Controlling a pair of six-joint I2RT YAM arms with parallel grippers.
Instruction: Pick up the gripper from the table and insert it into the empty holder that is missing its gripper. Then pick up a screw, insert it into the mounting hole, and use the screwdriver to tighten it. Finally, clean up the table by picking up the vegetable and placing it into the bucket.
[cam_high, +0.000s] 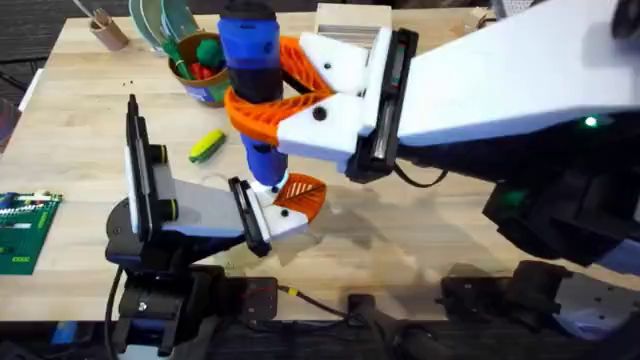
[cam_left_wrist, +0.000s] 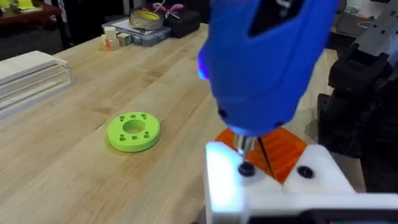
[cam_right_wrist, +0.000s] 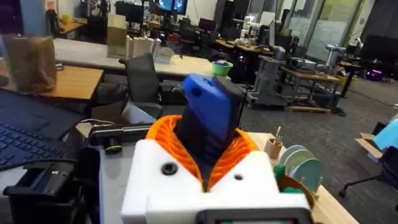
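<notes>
My right gripper (cam_high: 262, 100) reaches across the table and is shut on the blue screwdriver (cam_high: 250, 60), holding it upright. In the right wrist view the orange pads (cam_right_wrist: 168, 134) clasp the blue body (cam_right_wrist: 208, 118). The metal tip (cam_left_wrist: 244, 144) stands on a dark screw (cam_left_wrist: 247, 168) in the white holder (cam_left_wrist: 230, 180). The orange gripper (cam_left_wrist: 280, 152) sits in that holder, at the end of my left gripper (cam_high: 285, 205). The yellow and green vegetable (cam_high: 207, 146) lies on the table left of the screwdriver. Behind it stands the bucket (cam_high: 205, 90) with toys inside.
A round green disc (cam_left_wrist: 134, 130) lies on the wood beside the holder. A small brown cup (cam_high: 108, 30) stands at the far left, with plates (cam_high: 160, 20) next to it. A green circuit board (cam_high: 25, 230) lies at the table's left edge.
</notes>
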